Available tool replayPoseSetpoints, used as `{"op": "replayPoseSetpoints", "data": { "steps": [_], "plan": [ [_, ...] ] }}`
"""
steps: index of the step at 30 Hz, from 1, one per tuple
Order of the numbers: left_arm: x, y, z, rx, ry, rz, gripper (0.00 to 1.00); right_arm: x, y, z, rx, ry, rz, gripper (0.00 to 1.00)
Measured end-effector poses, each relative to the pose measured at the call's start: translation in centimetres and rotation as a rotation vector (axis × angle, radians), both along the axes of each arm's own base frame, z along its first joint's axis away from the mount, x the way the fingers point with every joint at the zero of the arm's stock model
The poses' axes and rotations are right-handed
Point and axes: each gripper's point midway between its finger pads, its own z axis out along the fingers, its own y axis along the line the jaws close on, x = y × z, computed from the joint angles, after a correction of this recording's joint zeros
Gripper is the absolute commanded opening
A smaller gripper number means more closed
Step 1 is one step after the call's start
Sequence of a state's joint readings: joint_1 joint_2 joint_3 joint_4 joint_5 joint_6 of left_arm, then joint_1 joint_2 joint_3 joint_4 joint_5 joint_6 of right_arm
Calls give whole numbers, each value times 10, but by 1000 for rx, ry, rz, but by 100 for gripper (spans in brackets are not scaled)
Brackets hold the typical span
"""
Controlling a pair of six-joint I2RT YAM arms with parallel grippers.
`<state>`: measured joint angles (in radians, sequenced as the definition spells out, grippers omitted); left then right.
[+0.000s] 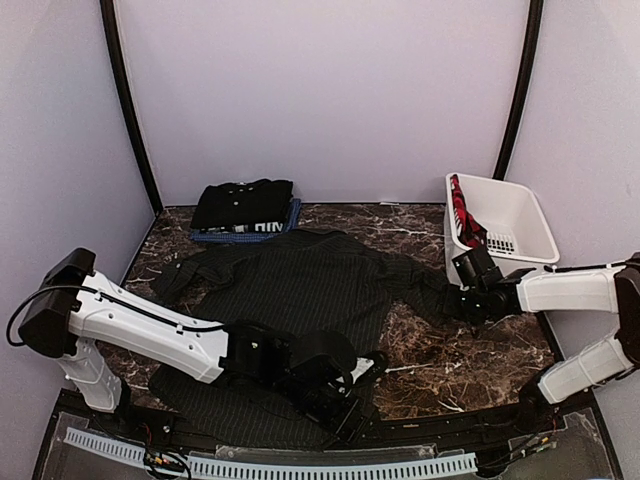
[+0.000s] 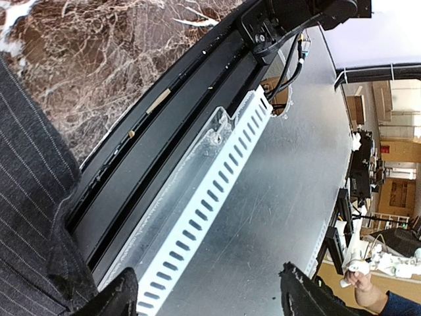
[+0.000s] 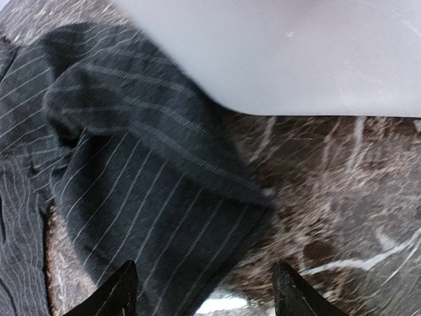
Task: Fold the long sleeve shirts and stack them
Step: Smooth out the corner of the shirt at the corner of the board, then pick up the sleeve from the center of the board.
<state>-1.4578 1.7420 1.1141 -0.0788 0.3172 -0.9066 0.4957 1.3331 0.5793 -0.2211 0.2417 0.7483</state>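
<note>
Mostly covered blue shirt [image 1: 240, 234], pinstriped shirt [image 1: 300, 280] hem under left arm [image 1: 150, 325]

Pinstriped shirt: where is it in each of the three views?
Top external: the pinstriped shirt lies spread across the middle.
Left wrist: it runs along the left edge.
Right wrist: it covers left and centre.
Shared landmark: the brown marble tabletop.

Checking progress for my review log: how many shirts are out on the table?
3. The pinstriped shirt lies spread centrally; a folded black shirt sits on a blue shirt at the back left. Red-and-black cloth in the white basket may be another.
</note>
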Motion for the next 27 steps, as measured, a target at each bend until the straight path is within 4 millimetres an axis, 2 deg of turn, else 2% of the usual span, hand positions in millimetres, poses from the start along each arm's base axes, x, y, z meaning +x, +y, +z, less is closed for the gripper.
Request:
{"op": "replayPoseSetpoints", "data": {
  "steps": [4,7,11,16,18,23,25,27],
  "plan": [
    [-1,-2,-3,2,1,-13,70,1,-24,-2,-7,-5,-62,67],
    [-1,-2,-3,1,-1,-13,70,-1,-33,0,-9,-14,-71,67],
    [2,-4,-1,-3,-16,-2,70,2,-27,4,16,-34,-42,62],
    [11,-2,2,1,-56,39,69,-1,-16,0,51,-38,-3,57],
    [16,0,10,-8,-71,62,68,-2,-9,0,63,-39,17,55],
    [27,2,51,-105,-89,114,67,-2,5,-12,73,-18,42,47],
    [29,1,64,-142,-87,123,67,-2,8,-18,70,-7,43,39],
    [30,0,68,-156,-85,128,66,1,11,-18,79,-15,34,30]
  ]
}}
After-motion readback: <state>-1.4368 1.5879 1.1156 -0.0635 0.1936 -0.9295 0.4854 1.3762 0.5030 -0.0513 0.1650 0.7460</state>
